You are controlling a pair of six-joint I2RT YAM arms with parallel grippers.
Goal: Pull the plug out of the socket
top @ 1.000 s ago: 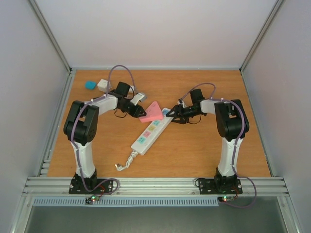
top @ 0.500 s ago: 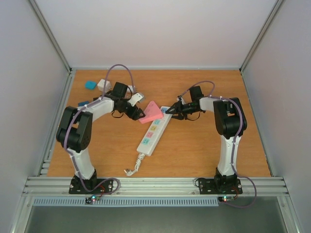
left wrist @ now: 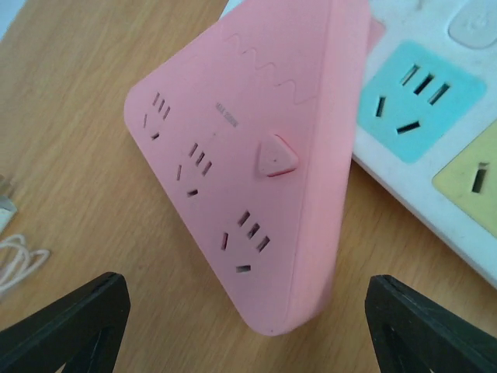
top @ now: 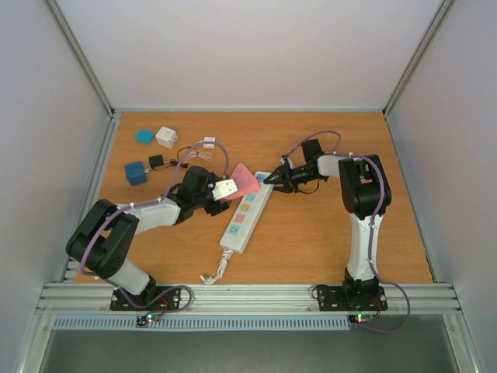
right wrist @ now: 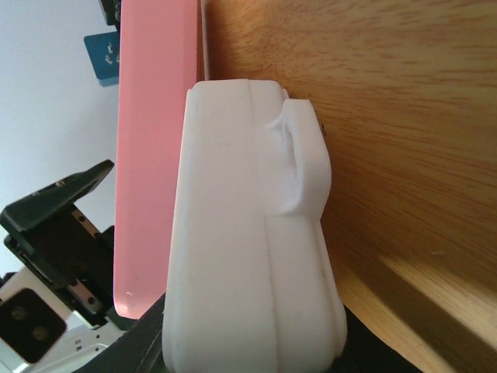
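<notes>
The left pincer (left wrist: pixel 242 287) stands wide apart, its black fingers (left wrist: pixel 74 318) flanking but not touching the flat, pink, triangular plastic plug (left wrist: pixel 241 155). A second ago they were drawn in at the plug's left corner. The plug lies over the far end of the long white power strip (top: pixel 245 214) with pastel pink, green and blue outlet faces. Whether its pins still sit in the strip cannot be told.

The right pincer (top: pixel 272 179) is clamped on the strip's far end; a second ago it was wider. In its wrist view the white casing fills the space between its dark fingers.

The left arm, raised and reaching in from the far left a second ago, is now folded low and meets the plug from the strip's near-left side. The strip has swung on the wooden tabletop (top: pixel 326 241), its near end and short white cord (top: pixel 217 268) now further right.

With the arm lowered, a blue cube (top: pixel 136 172) shows well left of the strip. A white cube (top: pixel 165 137) sits farther back.

The plug's face carries an embossed wavy line, a triangular button, three groups of slots and a short line of lettering too small to read.
</notes>
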